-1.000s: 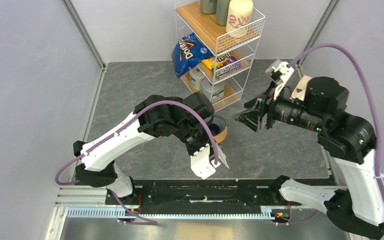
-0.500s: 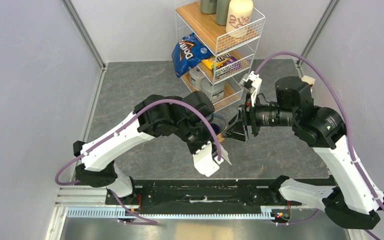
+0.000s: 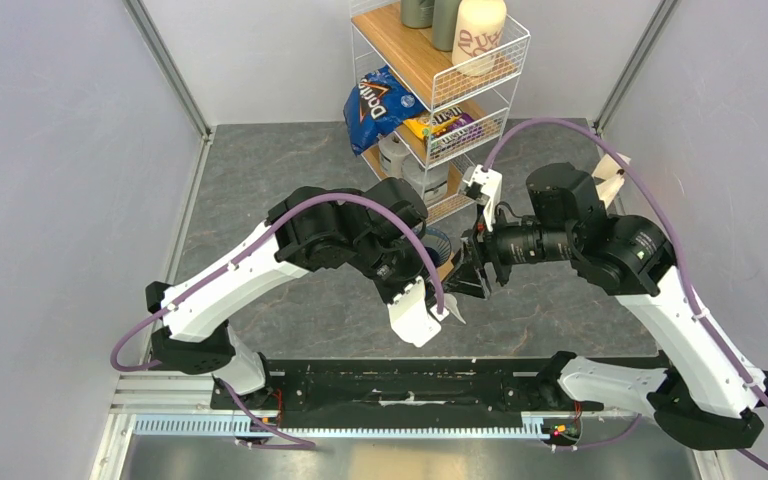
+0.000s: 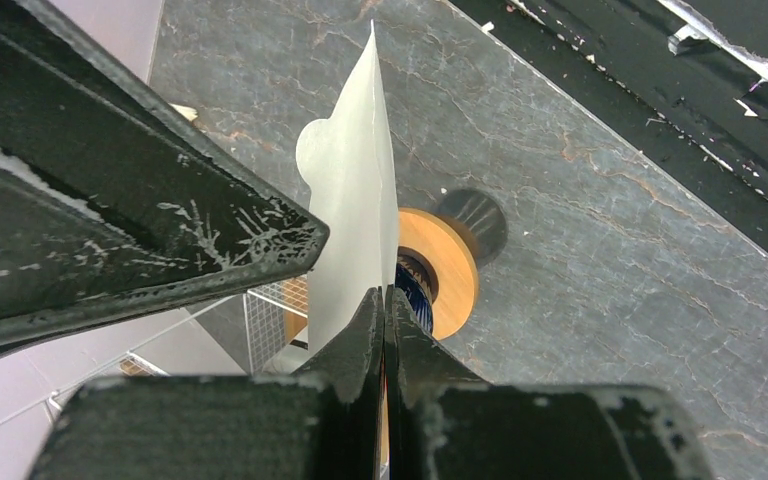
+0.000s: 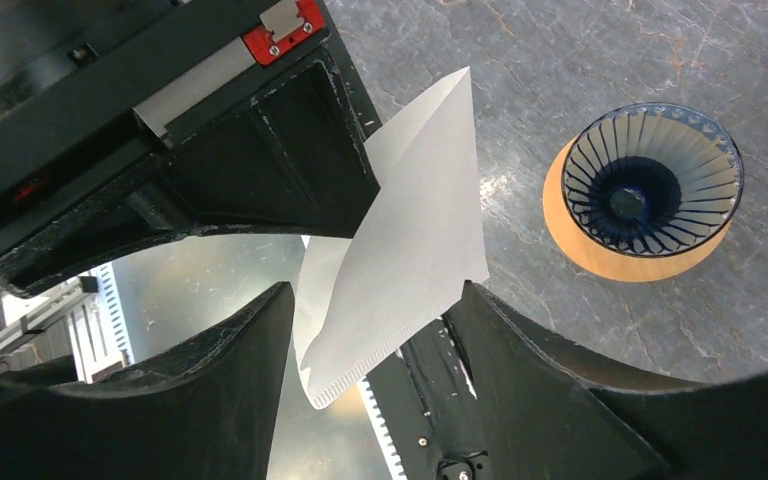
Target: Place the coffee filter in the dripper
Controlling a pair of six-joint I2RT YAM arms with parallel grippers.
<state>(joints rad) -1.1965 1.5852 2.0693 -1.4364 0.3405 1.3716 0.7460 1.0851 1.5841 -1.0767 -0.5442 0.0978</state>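
Left jaws pressed together on edge of flat coffee filter point(image 5: 405, 240). Right jaws spread wide, filter between them. Dripper point(image 5: 650, 175) beyond right jaws, on wooden ring point(image 5: 600, 262).

In the top view, the rack point(image 3: 400, 40) is located at the upper centre of the frame. The chip bag point(image 3: 378, 105) is at its left side and the canister point(image 3: 480, 32) is on its top shelf. The dripper point(image 5: 650, 180) is seated on the ring point(image 5: 600, 258), which rests on a dark cup just below the rack. In the right wrist view, the coffee filter point(image 5: 410, 260) is left of the dripper and apart from it. The filter is clamped by the left gripper point(image 4: 385, 300) and positioned between the spread fingers of the right gripper point(image 5: 365, 300).
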